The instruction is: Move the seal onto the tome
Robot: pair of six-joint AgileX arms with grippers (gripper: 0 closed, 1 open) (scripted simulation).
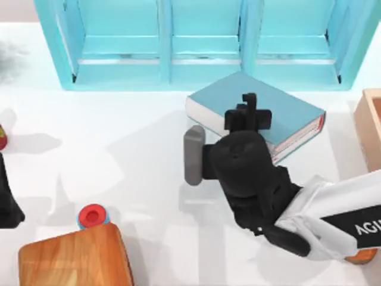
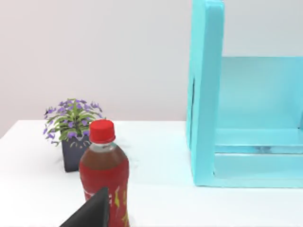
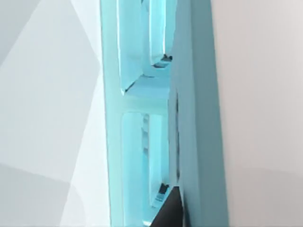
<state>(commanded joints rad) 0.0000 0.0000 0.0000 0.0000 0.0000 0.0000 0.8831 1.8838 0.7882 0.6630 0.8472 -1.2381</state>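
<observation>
One right hand (image 1: 249,102) above the tome (image 1: 262,107), grip state unclear, bare table (image 1: 119,161) stretching leftward

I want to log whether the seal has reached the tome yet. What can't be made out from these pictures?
- The seal: cannot be located; in the top view the right arm's wrist covers the middle of the tome.
- Right gripper: over the tome, but whether its fingers are open or shut cannot be told from above.
- Left arm: cut off by the top view's left edge.
- Bottle: its lower part runs off the left wrist view.
</observation>
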